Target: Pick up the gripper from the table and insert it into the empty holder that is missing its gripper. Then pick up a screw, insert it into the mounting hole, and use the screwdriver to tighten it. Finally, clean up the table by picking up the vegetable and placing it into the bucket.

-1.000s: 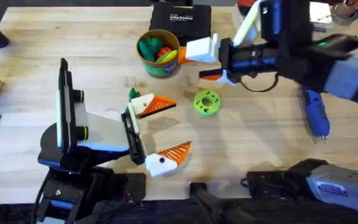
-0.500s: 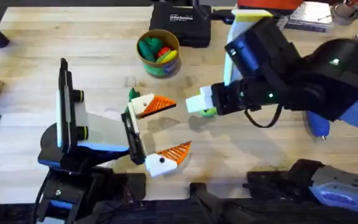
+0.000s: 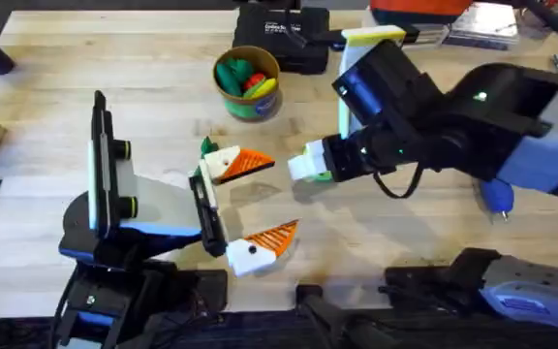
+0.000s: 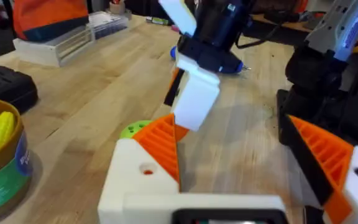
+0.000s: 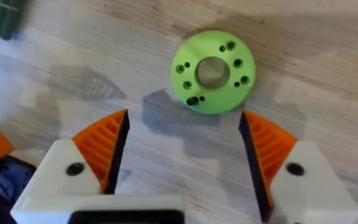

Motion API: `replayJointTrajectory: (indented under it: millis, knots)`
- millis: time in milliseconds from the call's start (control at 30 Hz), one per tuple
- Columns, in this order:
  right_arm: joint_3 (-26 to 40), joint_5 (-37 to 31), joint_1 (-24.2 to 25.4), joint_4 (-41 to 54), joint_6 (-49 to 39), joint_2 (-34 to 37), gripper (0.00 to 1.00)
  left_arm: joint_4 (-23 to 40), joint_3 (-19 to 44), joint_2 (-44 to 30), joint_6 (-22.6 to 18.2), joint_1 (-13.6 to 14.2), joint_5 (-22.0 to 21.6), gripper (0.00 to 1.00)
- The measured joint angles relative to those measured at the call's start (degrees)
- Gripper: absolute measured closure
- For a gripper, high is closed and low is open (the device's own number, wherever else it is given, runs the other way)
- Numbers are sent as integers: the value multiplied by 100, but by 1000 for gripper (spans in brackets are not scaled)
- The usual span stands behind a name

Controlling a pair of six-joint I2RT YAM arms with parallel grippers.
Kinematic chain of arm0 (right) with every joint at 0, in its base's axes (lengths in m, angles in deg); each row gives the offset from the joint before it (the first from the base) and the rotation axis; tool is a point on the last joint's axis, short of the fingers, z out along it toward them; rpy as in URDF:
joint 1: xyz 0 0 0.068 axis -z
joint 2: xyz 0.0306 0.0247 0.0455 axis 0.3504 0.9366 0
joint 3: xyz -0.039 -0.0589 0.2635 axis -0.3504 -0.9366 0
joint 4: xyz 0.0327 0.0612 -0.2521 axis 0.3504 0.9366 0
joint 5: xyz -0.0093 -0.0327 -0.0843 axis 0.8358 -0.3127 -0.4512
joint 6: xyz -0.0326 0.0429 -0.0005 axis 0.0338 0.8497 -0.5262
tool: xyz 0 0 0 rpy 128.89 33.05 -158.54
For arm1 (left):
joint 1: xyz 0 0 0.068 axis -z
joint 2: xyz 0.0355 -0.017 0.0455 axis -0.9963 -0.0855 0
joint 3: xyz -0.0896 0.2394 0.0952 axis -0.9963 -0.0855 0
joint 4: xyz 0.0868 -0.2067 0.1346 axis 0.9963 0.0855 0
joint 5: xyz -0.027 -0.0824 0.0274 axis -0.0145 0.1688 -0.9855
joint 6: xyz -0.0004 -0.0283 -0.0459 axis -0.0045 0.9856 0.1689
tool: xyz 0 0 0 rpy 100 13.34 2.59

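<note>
Hovering over the green disc with the right gripper [image 5: 182,165], fingers spread wide apart and holding nothing.

Reaching across the middle of the desk [image 3: 405,223] with the right arm, pointing its gripper down just above the lime-green round disc [image 5: 213,71], orange pads standing to either side of it without touching. Resting the left gripper [image 3: 250,199] low at the left of the desk, its white and orange fingers splayed apart, clamping on nothing. Lying just beside the left gripper's upper finger: the small dark green vegetable [image 3: 207,147], untouched on the desk. Sitting at the far middle of the desk, near the black case [image 3: 284,37]: the bucket [image 3: 247,83], with red and green toy produce inside. Lying near the right edge, partly under the right arm: the blue screwdriver [image 3: 497,194].
</note>
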Motion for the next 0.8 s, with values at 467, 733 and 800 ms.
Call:
replayJointTrajectory:
  millis: [467,733,800]
  knots:
    - [0,-48,-74,-2,-487,875,7,0,0,0,0,0,0,15]
    - [66,-212,-189,-39,-922,932,214,0,0,1,-1,0,0,16]
    - [66,-262,-191,-62,-969,932,316,0,0,0,0,0,0,16]
